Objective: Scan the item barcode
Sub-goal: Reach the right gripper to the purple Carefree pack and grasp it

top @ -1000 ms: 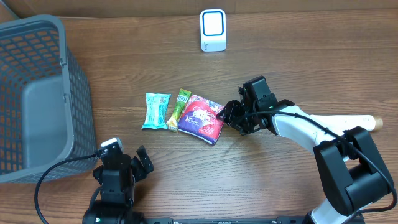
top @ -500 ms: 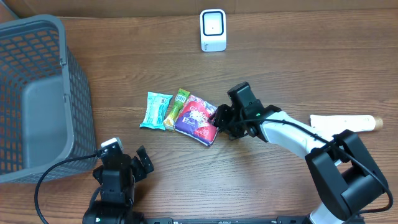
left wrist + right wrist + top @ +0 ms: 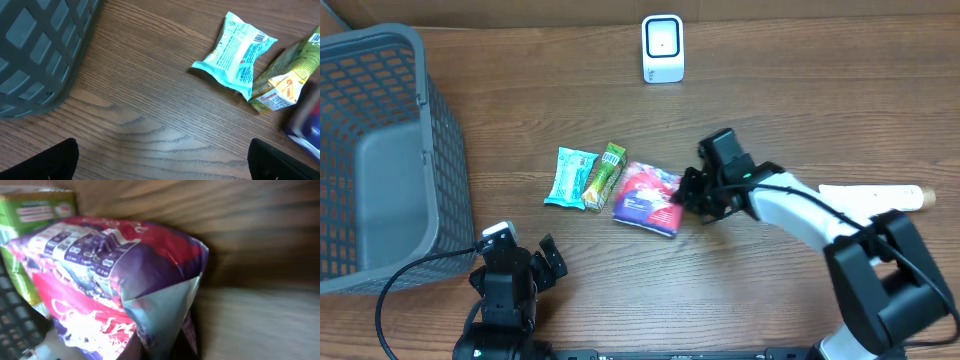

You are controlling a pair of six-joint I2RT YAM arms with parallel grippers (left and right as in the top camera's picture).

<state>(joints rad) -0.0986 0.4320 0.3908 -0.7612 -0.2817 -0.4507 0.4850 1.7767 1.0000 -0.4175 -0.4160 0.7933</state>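
Note:
The item is a red-and-purple snack packet (image 3: 646,197) in the middle of the table. My right gripper (image 3: 684,198) is shut on its right edge. The right wrist view is filled by the packet (image 3: 115,275), and its crimped end runs down between my right gripper's (image 3: 165,347) dark fingers. The white barcode scanner (image 3: 663,48) stands at the far edge, well beyond the packet. Near the front left, my left gripper (image 3: 525,250) stands open over bare wood, and nothing lies in my left gripper (image 3: 162,165) in its own wrist view. No barcode on the held packet shows.
A teal packet (image 3: 571,177) and a green packet (image 3: 605,174) lie just left of the held one. A grey mesh basket (image 3: 380,160) fills the left side. A white tube-shaped object (image 3: 880,195) lies at the right edge.
My right gripper has closed on the red-and-purple packet's edge and drawn it slightly right, away from the green packet. The left arm has not moved.

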